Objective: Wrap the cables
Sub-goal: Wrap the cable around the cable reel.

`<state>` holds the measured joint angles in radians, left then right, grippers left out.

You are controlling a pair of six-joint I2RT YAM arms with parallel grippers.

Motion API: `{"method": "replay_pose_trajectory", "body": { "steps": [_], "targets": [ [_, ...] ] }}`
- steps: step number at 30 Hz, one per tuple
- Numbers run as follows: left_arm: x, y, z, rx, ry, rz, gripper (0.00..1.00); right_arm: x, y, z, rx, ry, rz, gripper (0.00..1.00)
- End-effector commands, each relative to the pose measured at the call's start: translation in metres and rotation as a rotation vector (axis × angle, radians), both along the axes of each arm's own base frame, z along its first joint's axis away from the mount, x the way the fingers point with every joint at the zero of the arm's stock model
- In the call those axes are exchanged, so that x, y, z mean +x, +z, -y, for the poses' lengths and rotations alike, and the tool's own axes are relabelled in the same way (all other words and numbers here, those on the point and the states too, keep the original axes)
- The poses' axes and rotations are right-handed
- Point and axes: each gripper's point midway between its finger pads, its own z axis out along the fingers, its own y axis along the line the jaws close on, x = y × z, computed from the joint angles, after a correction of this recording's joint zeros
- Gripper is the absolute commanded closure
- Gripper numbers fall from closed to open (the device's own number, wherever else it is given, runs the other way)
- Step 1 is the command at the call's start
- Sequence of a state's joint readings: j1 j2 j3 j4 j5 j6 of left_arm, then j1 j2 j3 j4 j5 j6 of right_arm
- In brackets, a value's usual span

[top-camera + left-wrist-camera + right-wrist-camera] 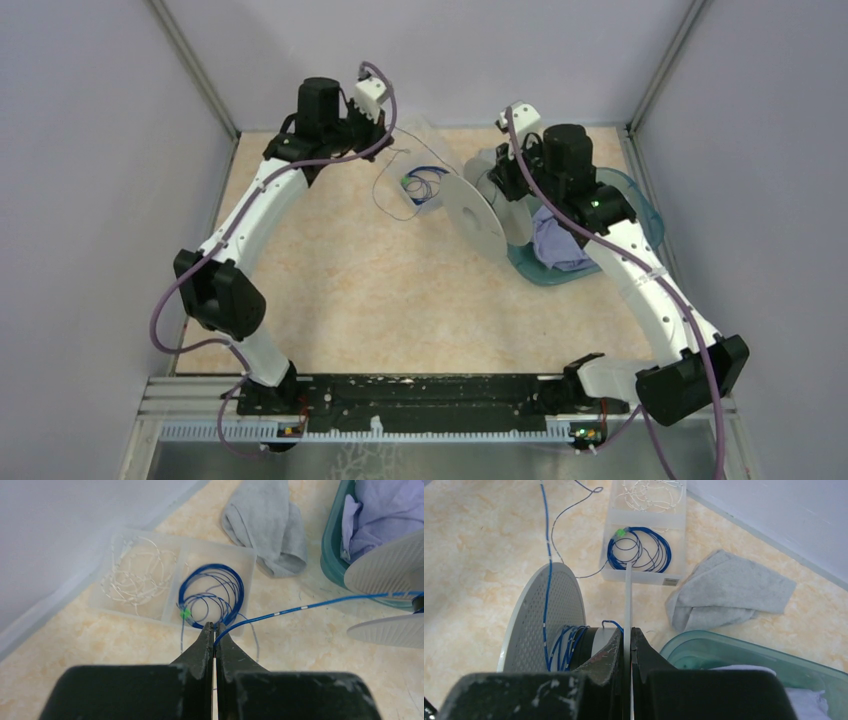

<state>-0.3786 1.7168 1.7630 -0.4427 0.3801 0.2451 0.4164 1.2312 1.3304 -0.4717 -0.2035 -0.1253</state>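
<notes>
Winding partly done; grey cable not yet spooled.
We see the left gripper point(215, 630) pinched on the blue wire point(310, 605), a few turns of it on the spool point(544, 615). The right gripper point(626, 635) clamps the spool's flange. The dark grey cable point(566, 509) lies loose beside the tray point(644, 575); we judge most work is left.
</notes>
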Motion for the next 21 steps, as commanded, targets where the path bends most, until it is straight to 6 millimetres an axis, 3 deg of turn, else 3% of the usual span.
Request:
{"method": "replay_pose_trajectory", "body": {
  "steps": [1,8,14,21],
  "targets": [
    [-0.004,-0.026,0.004,-0.018,-0.016,-0.042,0.99,-0.01,0.07,-0.011,0.12,0.048,0.139,1.0],
    [-0.009,-0.061,-0.004,-0.001,0.007,-0.109,0.99,-0.014,0.095,-0.018,0.174,0.081,0.154,1.0],
    [-0.02,-0.095,0.004,-0.016,-0.053,-0.179,1.0,-0.017,0.106,-0.024,0.237,0.102,0.137,1.0],
    [-0.039,-0.105,0.021,-0.073,-0.184,-0.209,1.0,-0.01,0.123,-0.028,0.307,0.081,0.127,1.0]
  ]
}}
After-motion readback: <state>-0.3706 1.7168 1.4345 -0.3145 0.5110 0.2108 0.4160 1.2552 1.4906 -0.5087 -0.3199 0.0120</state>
